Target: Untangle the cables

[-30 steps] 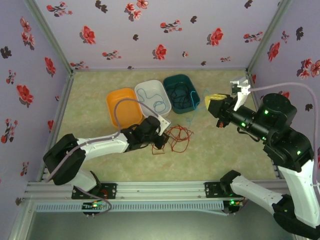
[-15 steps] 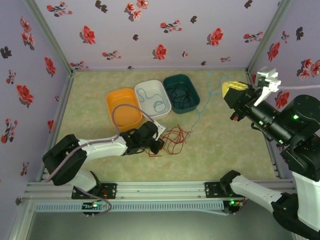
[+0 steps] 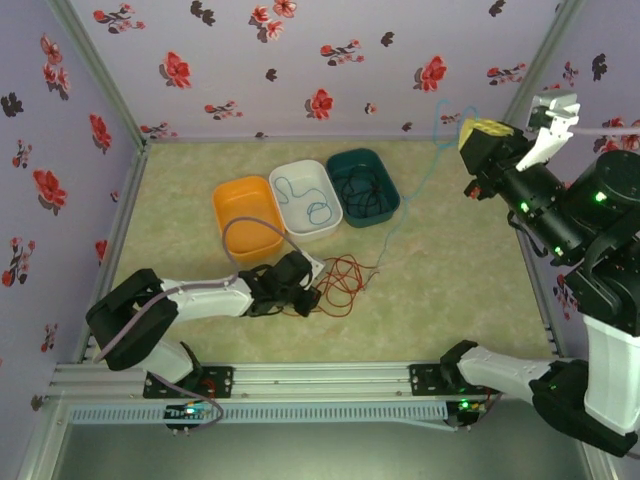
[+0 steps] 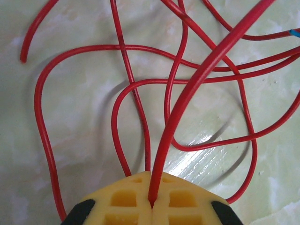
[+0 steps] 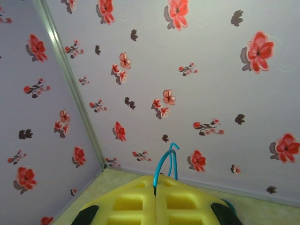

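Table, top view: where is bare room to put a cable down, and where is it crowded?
Bare: right of the blue cable, toward the right wall, and the strip between the orange tray and the left wall. Crowded: the middle, with the white tray and green tray beside the orange one, and the red cable and left gripper near them.
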Robot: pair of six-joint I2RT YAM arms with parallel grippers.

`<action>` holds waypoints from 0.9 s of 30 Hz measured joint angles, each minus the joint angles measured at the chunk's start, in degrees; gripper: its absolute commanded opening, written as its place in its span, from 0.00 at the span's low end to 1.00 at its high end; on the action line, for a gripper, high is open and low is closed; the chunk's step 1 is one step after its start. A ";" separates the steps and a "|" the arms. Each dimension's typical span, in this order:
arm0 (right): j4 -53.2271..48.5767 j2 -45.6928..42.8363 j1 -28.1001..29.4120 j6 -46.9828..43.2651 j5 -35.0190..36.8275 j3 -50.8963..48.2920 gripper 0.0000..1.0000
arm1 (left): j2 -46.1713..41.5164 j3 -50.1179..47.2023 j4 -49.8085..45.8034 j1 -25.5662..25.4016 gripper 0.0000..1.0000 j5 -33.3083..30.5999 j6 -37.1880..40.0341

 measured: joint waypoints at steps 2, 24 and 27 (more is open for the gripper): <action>-0.22 0.63 0.00 -0.17 1.22 0.57 0.00 | 0.00 -0.17 0.00 0.00 0.00 0.00 -0.17; 4.85 7.52 0.00 -8.63 11.50 14.73 0.00 | 0.00 -1.75 0.22 0.00 0.00 -0.33 -0.28; 5.90 10.32 0.00 -9.79 12.22 17.68 0.00 | 0.00 -1.81 0.26 0.00 0.00 -0.46 -0.66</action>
